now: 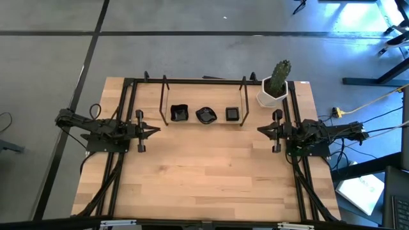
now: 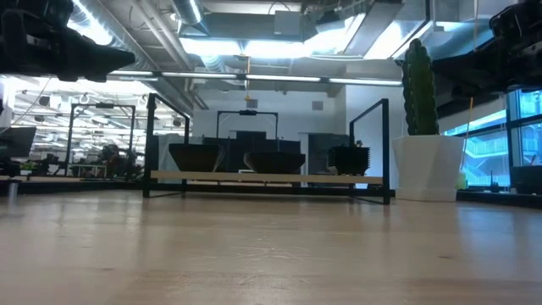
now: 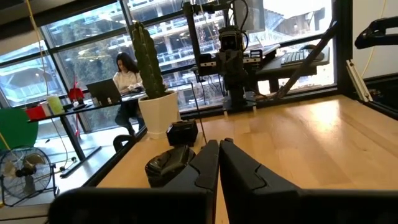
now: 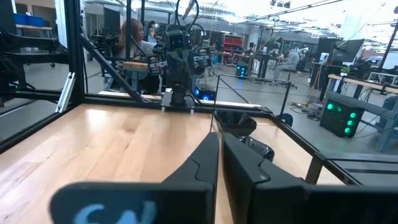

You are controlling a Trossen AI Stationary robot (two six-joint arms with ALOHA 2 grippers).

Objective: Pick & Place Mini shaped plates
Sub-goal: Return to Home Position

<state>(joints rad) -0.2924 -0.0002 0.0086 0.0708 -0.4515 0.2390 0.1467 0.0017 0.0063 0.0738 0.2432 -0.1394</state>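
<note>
With plates [image 1: 206, 115] stacked on the shelf [image 2: 254, 177], left pincer [image 1: 153, 130] and right pincer [image 1: 262, 130], both closed and empty, seem home beside it; probably nothing is left to grasp.

high: looks straight down on counter [image 1: 211, 172] | low: faces shelf [image 2: 267, 177] from counter level | wrists: face inward, share shelf

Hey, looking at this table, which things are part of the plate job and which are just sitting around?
Job: wavy square plate stack, leaf plate stack, small square plate stack, all on the shelf; left pincer and right pincer, both shut, at the sides of the table.
Lying about: cactus pot; person at a desk beyond the table.
</note>
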